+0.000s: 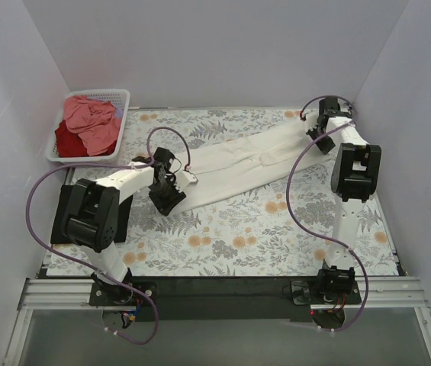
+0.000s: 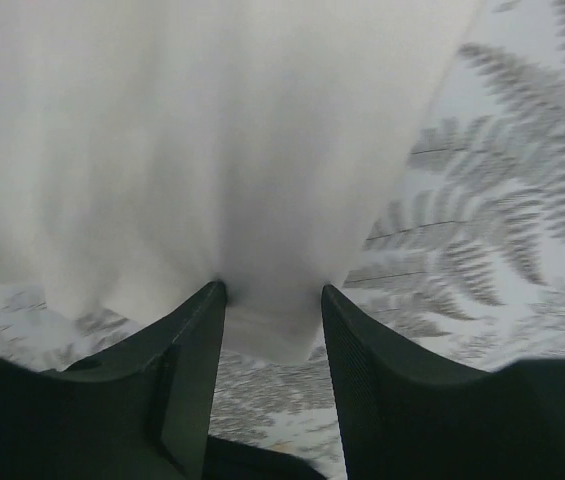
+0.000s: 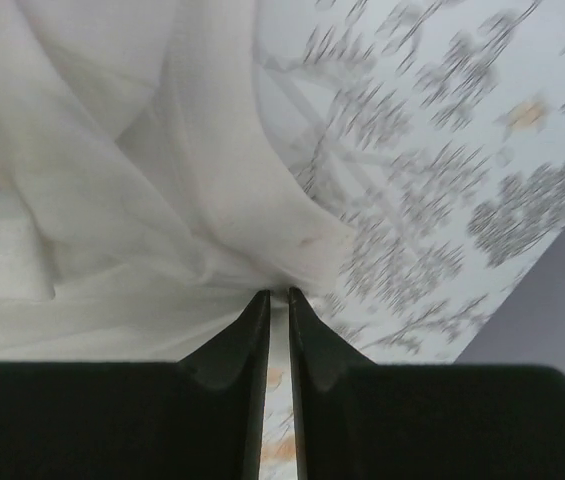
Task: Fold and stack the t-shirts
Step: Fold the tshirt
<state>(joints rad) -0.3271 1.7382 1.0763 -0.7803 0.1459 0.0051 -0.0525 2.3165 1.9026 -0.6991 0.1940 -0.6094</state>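
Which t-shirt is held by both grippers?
None: the cream-white t-shirt is held by the right gripper only, the left gripper part open over it; the salmon-pink t-shirt and the dark red t-shirt lie in the basket.

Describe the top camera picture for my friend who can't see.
Two arms reach to a cream-white cloth t-shirt slantwise across the flowery tablecloth, the left gripper part open over its near end, the right gripper pinching its far end. A white plastic lattice basket at far left holds a salmon-pink shirt and a dark red shirt.

Left gripper (image 2: 273, 292) — jaws open half-wide; right gripper (image 3: 278, 294) — jaws pinched narrow.
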